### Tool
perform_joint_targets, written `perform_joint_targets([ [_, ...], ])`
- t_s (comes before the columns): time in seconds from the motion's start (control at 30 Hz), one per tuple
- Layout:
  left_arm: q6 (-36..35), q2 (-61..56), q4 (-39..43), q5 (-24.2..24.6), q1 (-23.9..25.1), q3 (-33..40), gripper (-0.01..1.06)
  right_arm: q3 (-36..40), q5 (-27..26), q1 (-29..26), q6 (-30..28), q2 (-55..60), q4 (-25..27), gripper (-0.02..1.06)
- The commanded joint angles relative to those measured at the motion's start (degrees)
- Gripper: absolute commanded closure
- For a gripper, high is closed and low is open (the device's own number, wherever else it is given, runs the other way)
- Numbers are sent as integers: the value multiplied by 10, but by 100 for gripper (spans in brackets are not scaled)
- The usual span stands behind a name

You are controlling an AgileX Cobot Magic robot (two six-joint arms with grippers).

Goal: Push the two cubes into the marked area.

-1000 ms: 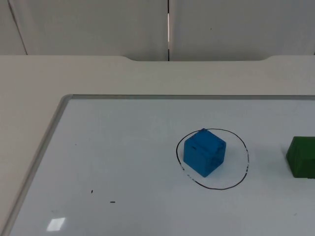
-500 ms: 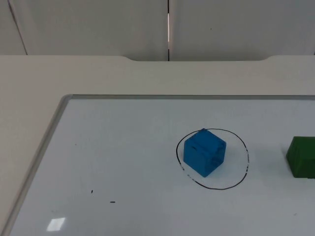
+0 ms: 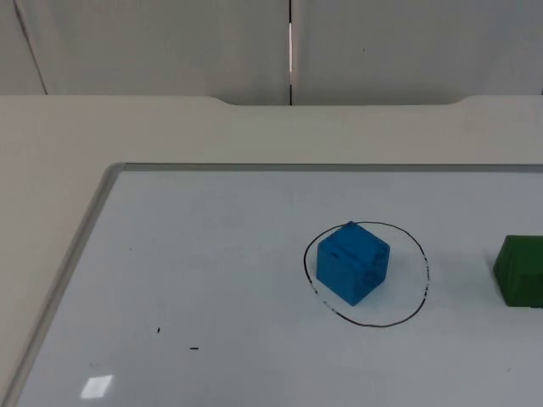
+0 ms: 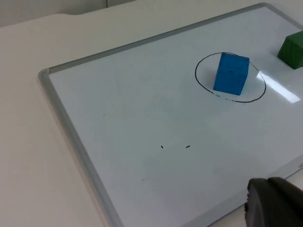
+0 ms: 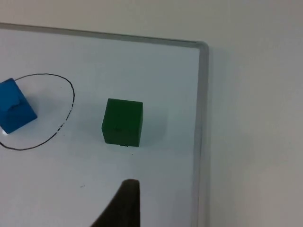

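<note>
A whiteboard [image 3: 212,280] with a grey metal frame is lying flat on the pale desk [image 3: 170,127], and both cubes are sitting on it. The blue cube [image 3: 353,262] is resting inside the black hand-drawn circle [image 3: 422,284] that marks the target area, toward the circle's left part as seen from above, turned so that 1 corner is facing the front of the board. From the left wrist it is showing again [image 4: 231,73], inside the same circle [image 4: 201,81]. The green cube [image 3: 520,270] is sitting outside the circle, well apart from it, near the board's right edge; from the right wrist it [image 5: 122,122] is lying between the circle [image 5: 70,106] and the board's right frame [image 5: 203,118], closer to the circle, with the blue cube [image 5: 13,112] beyond the line.

The left end effector [image 4: 273,205] is hanging over the board's front edge, well away from both cubes, with 1 black fingertip showing; it is shut. The right end effector [image 5: 124,205] is hovering just in front of the green cube, apart from it, and its opening cannot be told. 2 small black marks [image 4: 174,146] are dotting the board's surface near its front left part.
</note>
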Motion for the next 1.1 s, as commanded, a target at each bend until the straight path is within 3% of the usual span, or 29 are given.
perform_joint_targets([
  [0.0,1,-2,-1,-7,1,2,105,-4,-33,-2,3,61,1,11],
  [0.07,1,-2,-1,-7,1,2,105,-4,-42,-2,3,83,1,16],
  [0.13,1,-2,-1,-7,1,2,105,-4,-60,-2,3,134,9,28],
  [0.17,1,-2,-1,-7,1,2,105,-4,-78,-2,3,168,17,40],
  [0.2,1,-2,-1,-7,1,2,105,-4,-78,-2,3,168,17,40],
  [0.37,1,-2,-1,-7,1,2,105,-4,-133,-2,13,287,25,69],
  [0.4,1,-2,-1,-7,1,2,105,-4,-133,-2,13,287,25,69],
  [0.57,1,-2,-1,-7,1,2,105,-5,-171,-2,22,397,25,93],
  [0.77,1,-2,-1,-7,1,2,105,-7,-188,-2,50,479,25,104],
  [1.0,1,-2,-1,-7,1,2,105,-7,-269,-2,80,571,25,104],
  [1.07,1,-2,-1,-7,1,2,105,-7,-304,-2,118,595,26,104],
])
